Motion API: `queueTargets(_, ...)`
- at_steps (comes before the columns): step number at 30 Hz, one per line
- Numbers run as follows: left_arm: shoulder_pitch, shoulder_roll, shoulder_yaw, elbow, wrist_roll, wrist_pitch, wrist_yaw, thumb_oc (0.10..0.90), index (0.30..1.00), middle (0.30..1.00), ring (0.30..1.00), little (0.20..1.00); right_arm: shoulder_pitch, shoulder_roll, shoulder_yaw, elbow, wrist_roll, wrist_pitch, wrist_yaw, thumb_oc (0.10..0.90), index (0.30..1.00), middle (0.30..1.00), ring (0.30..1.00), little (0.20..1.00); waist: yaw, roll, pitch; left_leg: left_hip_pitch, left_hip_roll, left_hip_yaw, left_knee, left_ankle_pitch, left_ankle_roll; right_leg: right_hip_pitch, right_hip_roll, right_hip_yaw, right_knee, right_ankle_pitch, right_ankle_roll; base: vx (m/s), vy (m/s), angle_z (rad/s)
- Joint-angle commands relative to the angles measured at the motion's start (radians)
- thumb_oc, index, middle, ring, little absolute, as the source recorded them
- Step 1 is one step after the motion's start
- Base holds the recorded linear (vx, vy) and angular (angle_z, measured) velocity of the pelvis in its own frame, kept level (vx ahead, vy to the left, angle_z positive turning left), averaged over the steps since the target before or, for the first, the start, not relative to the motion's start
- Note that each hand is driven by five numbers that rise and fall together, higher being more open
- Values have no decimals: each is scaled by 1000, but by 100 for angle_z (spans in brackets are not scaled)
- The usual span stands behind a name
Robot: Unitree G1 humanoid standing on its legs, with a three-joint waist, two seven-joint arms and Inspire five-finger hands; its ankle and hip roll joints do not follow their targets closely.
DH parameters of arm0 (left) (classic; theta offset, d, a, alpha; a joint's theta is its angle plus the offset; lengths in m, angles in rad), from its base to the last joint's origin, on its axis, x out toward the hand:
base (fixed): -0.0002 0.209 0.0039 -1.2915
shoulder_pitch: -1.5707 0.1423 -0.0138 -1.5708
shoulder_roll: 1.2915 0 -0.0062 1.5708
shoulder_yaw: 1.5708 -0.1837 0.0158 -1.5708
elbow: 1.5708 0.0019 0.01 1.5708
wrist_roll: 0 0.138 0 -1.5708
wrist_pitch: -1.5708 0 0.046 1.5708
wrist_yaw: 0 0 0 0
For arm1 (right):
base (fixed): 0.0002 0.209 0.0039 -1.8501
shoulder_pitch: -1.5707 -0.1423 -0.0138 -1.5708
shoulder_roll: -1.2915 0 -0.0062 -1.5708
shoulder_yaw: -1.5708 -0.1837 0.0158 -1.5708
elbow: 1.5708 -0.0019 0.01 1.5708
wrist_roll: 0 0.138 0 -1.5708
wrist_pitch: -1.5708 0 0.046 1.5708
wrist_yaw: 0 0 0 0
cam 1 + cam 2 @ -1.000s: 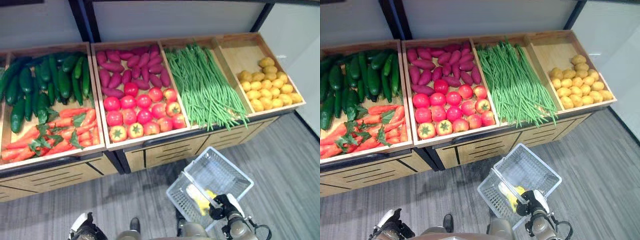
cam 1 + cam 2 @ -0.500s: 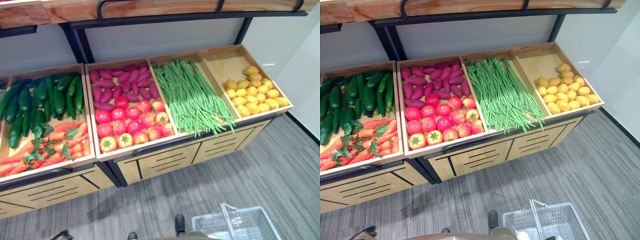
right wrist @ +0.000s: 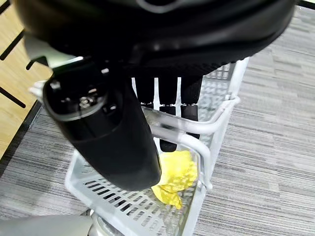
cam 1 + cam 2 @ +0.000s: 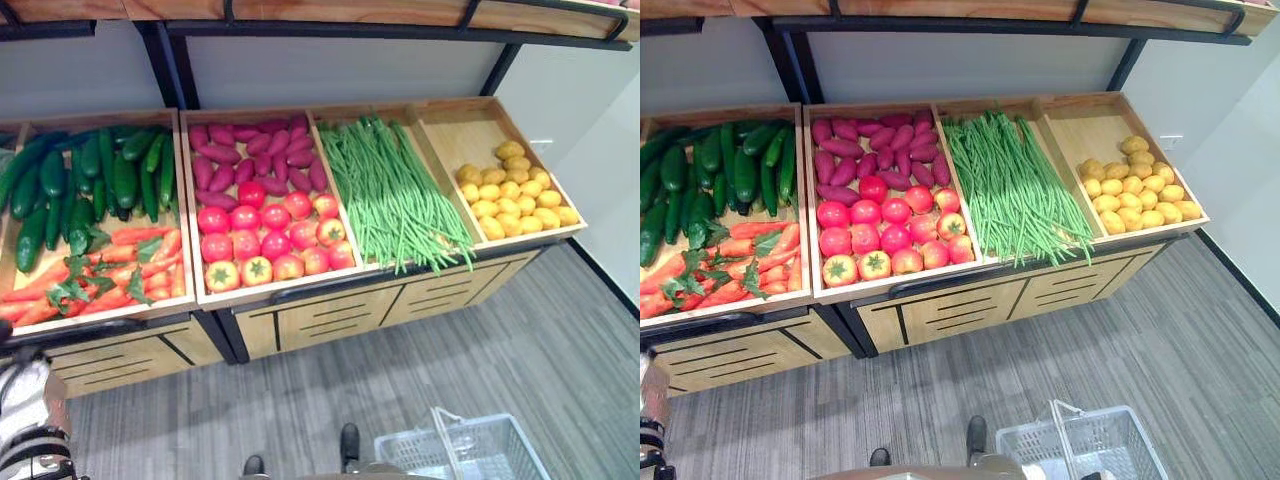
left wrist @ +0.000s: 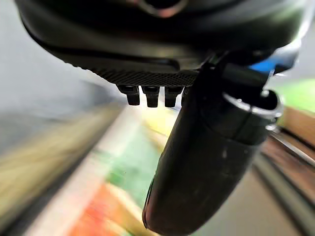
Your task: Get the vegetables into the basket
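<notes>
A wooden stand holds cucumbers point(image 4: 100, 175), carrots point(image 4: 130, 265), purple sweet potatoes point(image 4: 255, 150), tomatoes point(image 4: 270, 235), green beans point(image 4: 395, 195) and small yellow potatoes point(image 4: 515, 195). The white wire basket point(image 4: 480, 428) hangs low at the lower right, over the floor. In the right wrist view my right hand point(image 3: 113, 132) has its fingers curled round the basket's handle point(image 3: 206, 129), and a yellow item point(image 3: 174, 177) lies inside. My left hand point(image 4: 25, 395) is at the lower left, below the carrot bin. In its wrist view the left hand point(image 5: 206, 162) holds nothing and its fingers look straight.
A dark metal frame and an upper shelf point(image 4: 330, 15) run over the bins. Drawer fronts point(image 4: 320, 320) face the grey plank floor point(image 4: 330, 395). A pale wall point(image 4: 610, 130) closes the right side. My dark feet point(image 4: 348, 445) show at the bottom middle.
The camera has tilted and shifted between frames, so the basket now sits at the bottom edge. My left hand has come up at the lower left. The right hand keeps hold of the handle.
</notes>
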State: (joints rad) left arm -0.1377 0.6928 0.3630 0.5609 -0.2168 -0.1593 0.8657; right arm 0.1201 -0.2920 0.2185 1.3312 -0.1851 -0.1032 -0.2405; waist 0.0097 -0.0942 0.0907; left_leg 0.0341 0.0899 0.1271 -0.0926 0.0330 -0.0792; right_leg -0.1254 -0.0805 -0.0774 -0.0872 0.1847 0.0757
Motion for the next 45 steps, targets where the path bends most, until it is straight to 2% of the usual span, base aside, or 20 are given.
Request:
queueTargets(1, -70, 64, 9, 33, 214, 21, 57, 900, 1000, 1000, 1000, 1000, -50, -28, 3, 8, -17, -30, -38, 400, 300, 300, 300, 300, -26, 5, 20, -41, -7, -21, 5, 17, -5, 79, -66, 18, 2, -40, 100, -7, -3, -3)
queueTargets(9, -76, 62, -92, 18, 375, 63, -22, 900, 1000, 1000, 1000, 1000, -72, -61, 0, -23, -41, -36, -44, 400, 300, 300, 300, 300, -35, 7, 35, -51, -6, -12, 5, 20, -6, 68, -69, 26, 0, -35, 100, -10, 7, -2)
queueTargets(12, -79, 92, -200, 36, 460, 76, -127, 900, 1000, 1000, 1000, 1000, -95, -79, 5, -42, -49, -38, -42, 400, 300, 300, 300, 300, -40, 14, 50, -60, -7, -8, 5, 25, -5, 54, -70, 31, 0, -28, 101, -28, 18, -2)
queueTargets(14, -82, 101, -214, 43, 475, 75, -134, 900, 1000, 1000, 1000, 1000, -99, -81, 6, -42, -51, -37, -42, 400, 300, 300, 300, 300, -40, 15, 53, -62, -7, -8, 5, 26, -5, 52, -70, 31, 0, -28, 101, 0, 0, 0)
queueTargets(17, -89, 143, -300, 77, 546, 77, -196, 900, 1000, 1000, 1000, 1000, -120, -91, 16, -50, -57, -38, -42, 400, 300, 300, 300, 300, -43, 16, 66, -73, -5, -8, 5, 31, -5, 40, -71, 32, 1, -23, 102, -29, 15, -1)
queueTargets(20, -95, 160, -329, 81, 570, 78, -220, 900, 1000, 1000, 1000, 1000, -126, -93, 19, -52, -58, -41, -43, 400, 300, 300, 300, 300, -43, 17, 72, -79, -4, -8, 5, 33, -6, 34, -71, 31, 1, -21, 102, -16, 9, -1)
queueTargets(24, -101, 222, -389, 84, 620, 73, -283, 900, 1000, 1000, 1000, 1000, -140, -102, 22, -60, -56, -43, -42, 400, 300, 300, 300, 300, -43, 19, 82, -88, -5, -9, 5, 36, -4, 26, -71, 33, 3, -17, 103, 0, 0, 0)
queueTargets(31, -117, 281, -431, 139, 655, 90, -335, 900, 1000, 1000, 1000, 1000, -149, -112, 22, -64, -58, -44, -38, 400, 300, 300, 300, 300, -42, 21, 89, -88, -5, -6, 5, 38, -3, 20, -74, 33, 4, -12, 105, -3, 7, 1)
queueTargets(38, -173, 321, -463, 212, 687, 130, -376, 900, 1000, 1000, 1000, 1000, -153, -124, 25, -60, -68, -36, -30, 400, 300, 300, 300, 300, -45, 23, 101, -93, -7, -2, 5, 41, -1, 9, -75, 37, 7, -9, 107, -2, 4, -1)
queueTargets(42, -251, 372, -542, 277, 752, 166, -426, 900, 1000, 1000, 1000, 1000, -165, -140, 33, -66, -71, -31, -22, 400, 300, 300, 300, 300, -48, 26, 111, -103, -9, -3, 5, 45, 1, -4, -78, 39, 9, -6, 108, -21, 25, -2)
queueTargets(45, -365, 410, -650, 335, 811, 192, -494, 900, 1000, 1000, 1000, 1000, -184, -153, 42, -68, -70, -24, -15, 400, 300, 300, 300, 300, -53, 27, 131, -121, -11, -6, 5, 53, 3, -21, -82, 40, 13, 2, 110, -45, 29, 3)
